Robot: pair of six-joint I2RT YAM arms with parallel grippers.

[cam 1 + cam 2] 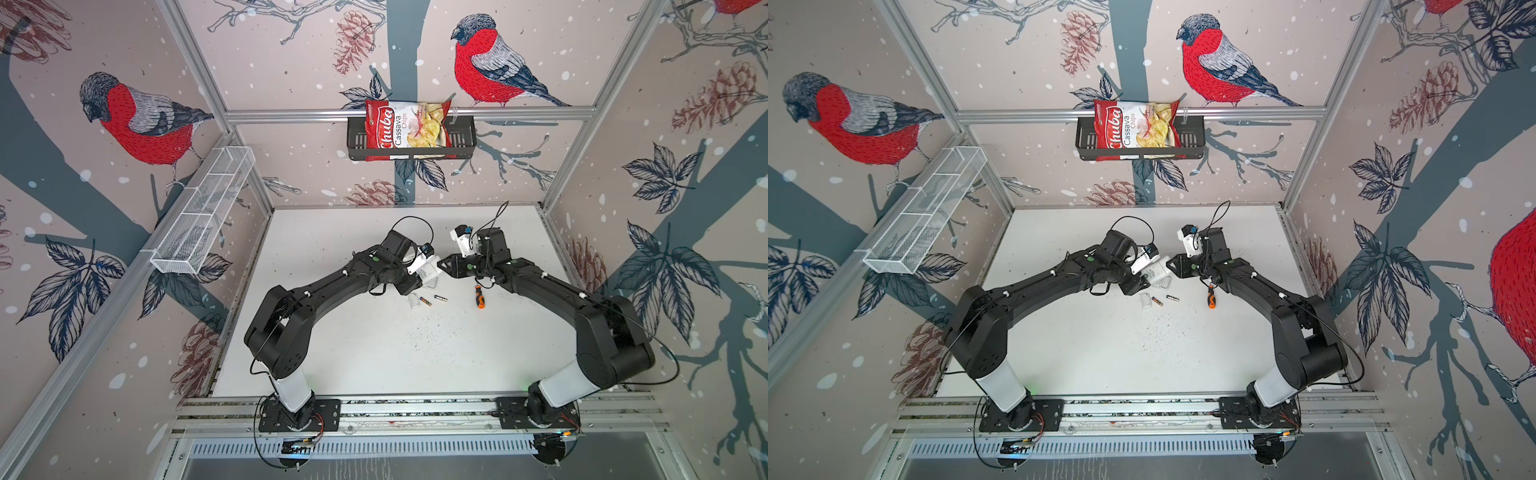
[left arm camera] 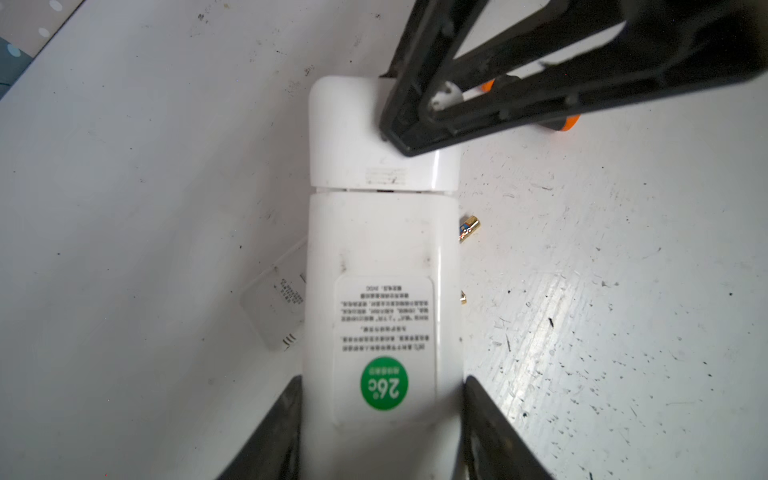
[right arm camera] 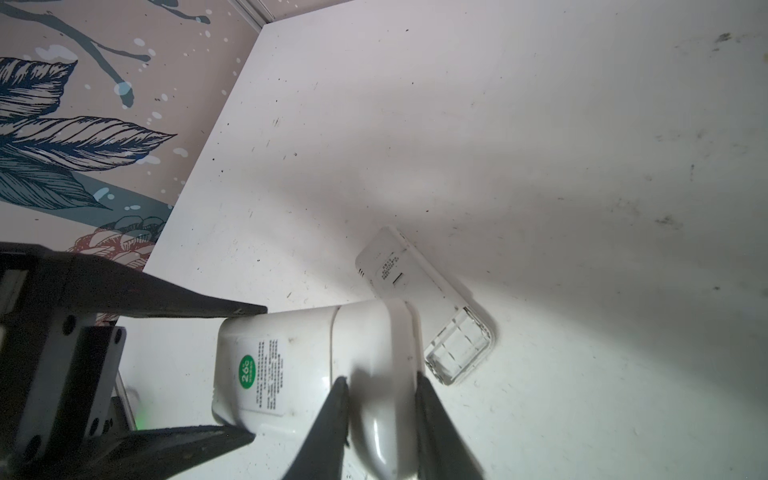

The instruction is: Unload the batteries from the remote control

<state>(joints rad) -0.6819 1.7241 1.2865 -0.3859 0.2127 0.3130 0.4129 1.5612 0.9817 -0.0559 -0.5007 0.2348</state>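
A white remote control (image 2: 380, 249) with a green round sticker is held off the table, back side showing. My left gripper (image 2: 380, 386) is shut on its two long sides at the sticker end. My right gripper (image 3: 380, 382) is shut on the other end, pinching the battery cover (image 3: 374, 345), which sits closed with a thin seam. Two batteries (image 1: 424, 301) (image 1: 440, 297), dark with gold ends, lie on the table in both top views just in front of the grippers. Their gold tips (image 2: 469, 228) peek out beside the remote in the left wrist view.
A second white remote (image 3: 419, 299) with a clear open end lies on the table under the held one. A small white cover piece (image 1: 413, 300) lies beside the batteries. An orange-and-black screwdriver (image 1: 479, 296) rests under my right forearm. A chip bag (image 1: 409, 124) sits in a wall basket.
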